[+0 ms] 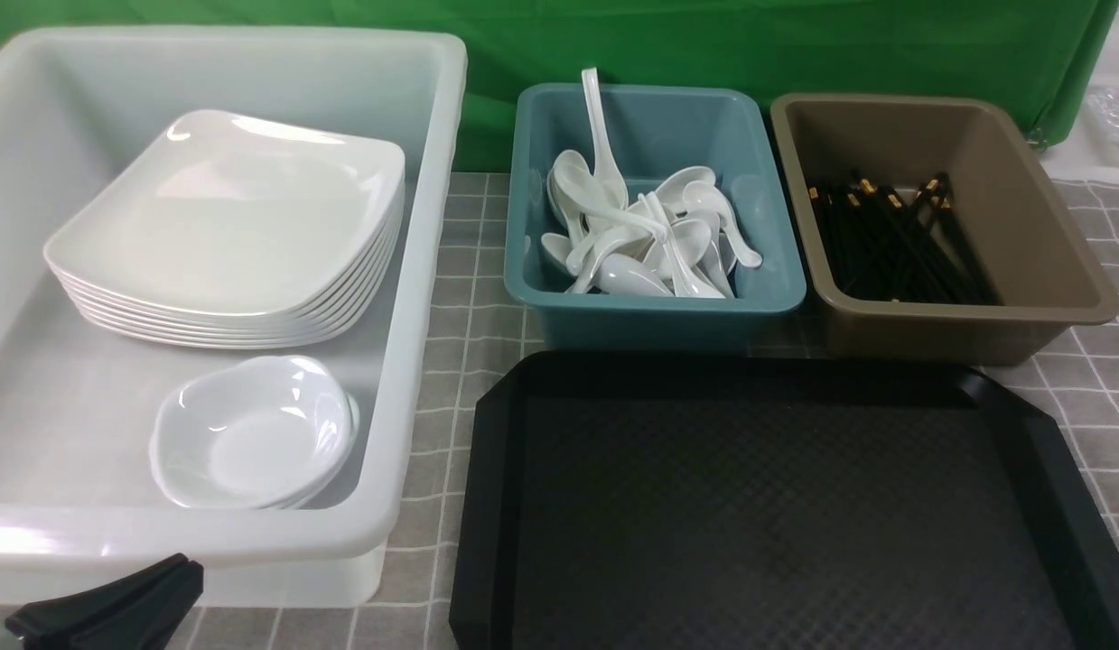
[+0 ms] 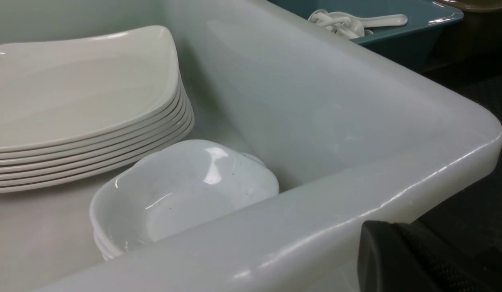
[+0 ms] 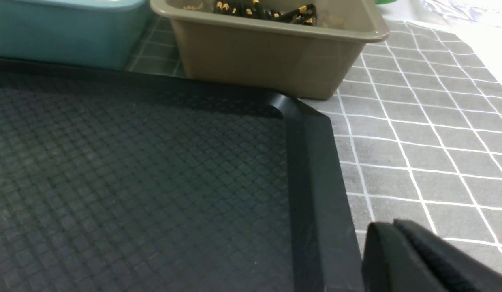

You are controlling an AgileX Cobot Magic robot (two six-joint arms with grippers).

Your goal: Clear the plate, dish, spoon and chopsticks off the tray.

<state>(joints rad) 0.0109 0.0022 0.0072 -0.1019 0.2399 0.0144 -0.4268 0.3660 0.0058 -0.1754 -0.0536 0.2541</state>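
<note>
Grey checked cloth [image 1: 473, 298] carries the black tray [image 1: 776, 506] at its near edge, bare inside. Plates [image 1: 225, 217] and dishes [image 1: 252, 433] sit stacked in the white tub [image 1: 414, 298] at the cloth's left edge, spoons [image 1: 640, 235] in the teal tub [image 1: 658, 316], chopsticks [image 1: 893, 239] in the brown tub [image 1: 1047, 244]. Left gripper [image 1: 116, 609] and right gripper [image 3: 421, 259] are both clenched, grasping nothing.
</note>
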